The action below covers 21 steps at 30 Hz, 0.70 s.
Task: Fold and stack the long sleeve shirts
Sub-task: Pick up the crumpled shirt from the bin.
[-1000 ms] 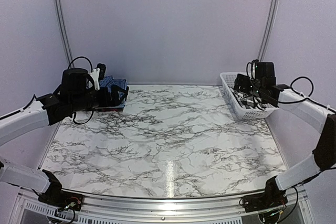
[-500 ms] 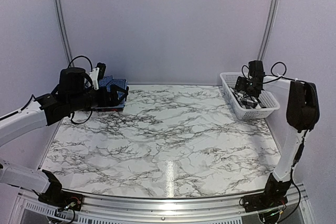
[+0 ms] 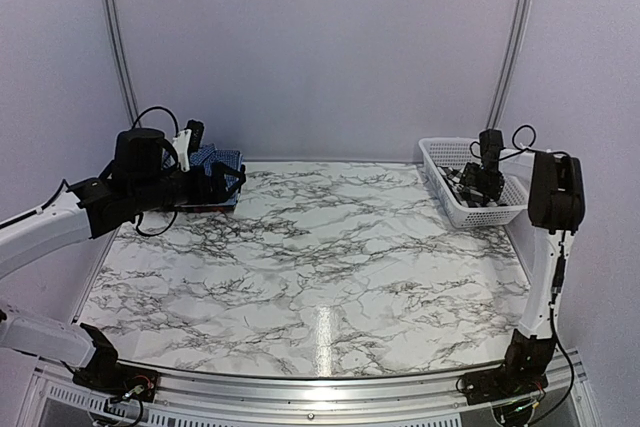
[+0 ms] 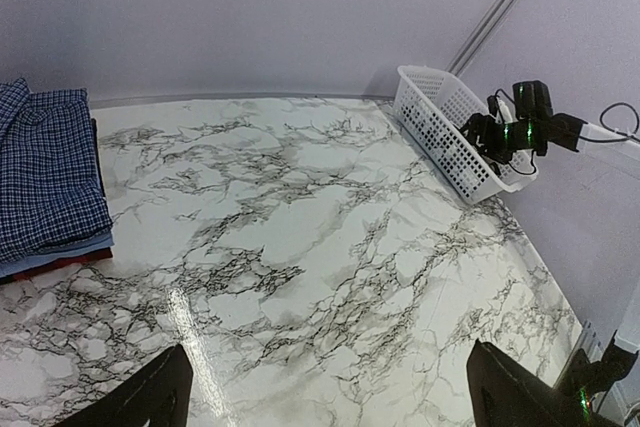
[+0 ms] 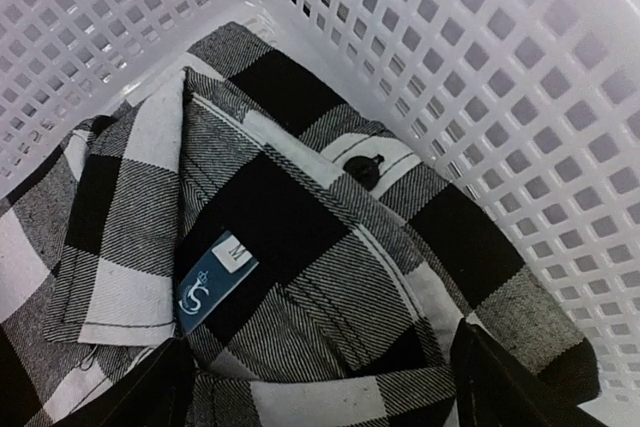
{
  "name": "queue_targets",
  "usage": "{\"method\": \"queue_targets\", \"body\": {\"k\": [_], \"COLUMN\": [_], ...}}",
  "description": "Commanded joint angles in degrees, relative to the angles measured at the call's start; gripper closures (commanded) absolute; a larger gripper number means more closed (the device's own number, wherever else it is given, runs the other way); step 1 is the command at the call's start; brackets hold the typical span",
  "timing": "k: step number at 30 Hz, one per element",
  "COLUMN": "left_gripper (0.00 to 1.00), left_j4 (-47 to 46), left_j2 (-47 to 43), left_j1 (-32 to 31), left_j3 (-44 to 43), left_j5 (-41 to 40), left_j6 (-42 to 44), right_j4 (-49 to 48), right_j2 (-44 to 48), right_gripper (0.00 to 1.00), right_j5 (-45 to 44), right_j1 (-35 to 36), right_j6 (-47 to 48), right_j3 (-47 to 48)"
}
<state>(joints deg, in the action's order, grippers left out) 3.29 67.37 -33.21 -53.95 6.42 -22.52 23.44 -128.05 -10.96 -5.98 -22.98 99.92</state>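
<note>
A long sleeve shirt [image 5: 300, 237] in big black-and-white checks lies crumpled in the white mesh basket [image 5: 500, 67], collar and blue size label facing up. My right gripper [image 5: 320, 347] reaches down into the basket [image 3: 440, 154], open, its fingers wide apart on either side of the collar cloth. Folded dark blue checked shirts [image 4: 45, 177] are stacked at the back left of the table [image 3: 215, 160]. Beside that stack my left gripper [image 3: 232, 183] hovers open, with only marble between its fingers [image 4: 160, 397].
The basket [image 4: 440, 137] stands at the table's back right, close to the side wall. A red layer [image 4: 60, 262] shows under the blue stack. The marble tabletop [image 3: 320, 257] stretches between the two arms.
My right arm has swung in and dipped into the basket over the checked shirt, its jaws narrowing a little. The left arm has barely shifted.
</note>
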Motion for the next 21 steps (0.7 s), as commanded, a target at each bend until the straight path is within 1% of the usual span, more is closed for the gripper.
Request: {"method": "queue_targets", "body": {"k": [1,3,5,7,8,11,12,14,15,21], "left_gripper": [0.01,0.01,0.01,0.01,0.01,0.01,0.01,0.01,0.01,0.01], "left_j4": [0.93,0.95,0.95,0.93,0.93,0.95,0.93,0.97,0.96,0.93], "left_j2": [0.88,0.68,0.57,0.57,0.64,0.78,0.75,0.84,0.94,1.57], "left_j1": [0.34,0.34,0.34,0.34,0.34,0.34,0.34,0.34,0.34,0.34], "left_j3": [-2.11,-2.05,-2.03,-2.1,-2.18,-2.47,-2.54,-2.65,-2.7,-3.25], "left_j5": [0.79,0.73,0.64,0.54,0.54,0.77,0.79,0.79,0.78,0.58], "left_j6": [-0.09,-0.35,-0.49,-0.53,-0.58,-0.83,-0.92,-1.03,-1.14,-1.4], "right_j4": [2.03,1.44,0.83,0.44,0.42,1.18,1.19,0.91,0.97,-1.83], "right_j2": [-3.13,-3.71,-4.18,-4.27,-4.34,-3.58,-2.86,-1.21,-0.3,7.9], "right_gripper": [0.16,0.18,0.22,0.31,0.39,0.71,0.81,0.95,1.0,1.0], "right_j5": [0.99,1.68,2.5,3.09,3.3,3.25,3.28,3.44,3.62,5.73], "right_j1": [0.43,0.43,0.36,0.42,0.36,0.37,0.31,0.35,0.37,1.84], "right_j6": [-1.18,-1.1,-1.03,-0.92,-0.81,-0.47,-0.36,0.07,0.49,1.63], "right_j3": [3.59,3.7,3.78,3.87,4.16,5.27,5.47,5.91,6.51,5.61]}}
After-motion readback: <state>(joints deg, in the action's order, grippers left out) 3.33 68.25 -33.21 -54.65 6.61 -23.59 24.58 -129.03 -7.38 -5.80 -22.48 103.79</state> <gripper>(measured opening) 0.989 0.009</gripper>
